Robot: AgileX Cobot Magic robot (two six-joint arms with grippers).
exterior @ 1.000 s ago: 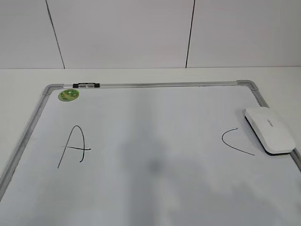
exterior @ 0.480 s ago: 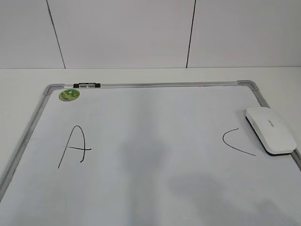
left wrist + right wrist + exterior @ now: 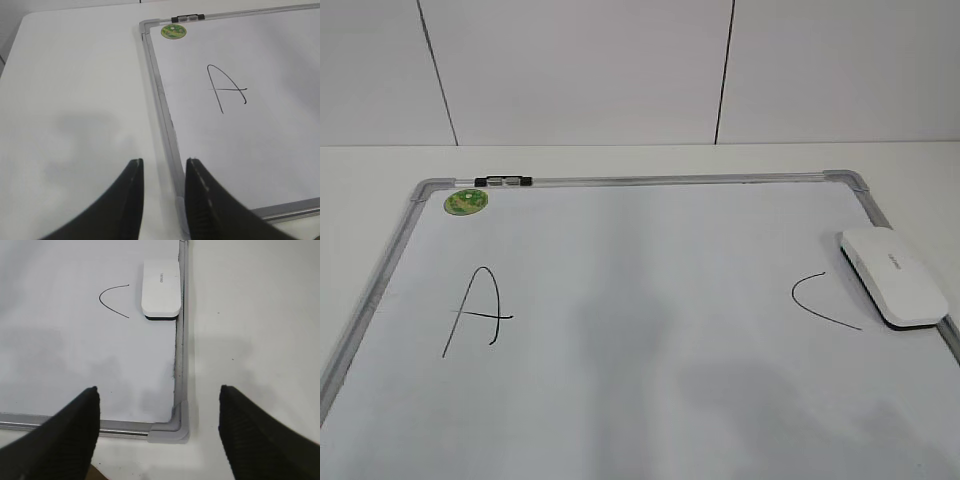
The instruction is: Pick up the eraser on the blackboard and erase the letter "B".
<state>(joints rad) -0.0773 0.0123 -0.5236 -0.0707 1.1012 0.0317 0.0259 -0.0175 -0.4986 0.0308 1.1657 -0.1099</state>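
The blackboard [image 3: 670,180] is a white dry-erase board with a silver frame, lying flat. The white eraser [image 3: 895,275] lies on it against the right frame, also in the right wrist view [image 3: 161,288]. No letter "B" shows; the board between the black "A" [image 3: 478,310] and "C" [image 3: 820,300] is bare. My right gripper [image 3: 158,390] is wide open and empty above the board's near right corner, well short of the eraser. My left gripper [image 3: 164,161] is slightly open and empty over the board's left frame [image 3: 160,100]. Neither gripper shows in the exterior view.
A round green magnet [image 3: 467,201] and a small black clip [image 3: 505,181] sit at the board's far left corner. White table [image 3: 75,100] surrounds the board. A white panelled wall [image 3: 580,70] stands behind.
The soft shadow on the board still lies over the middle. The eraser and letters have not moved.
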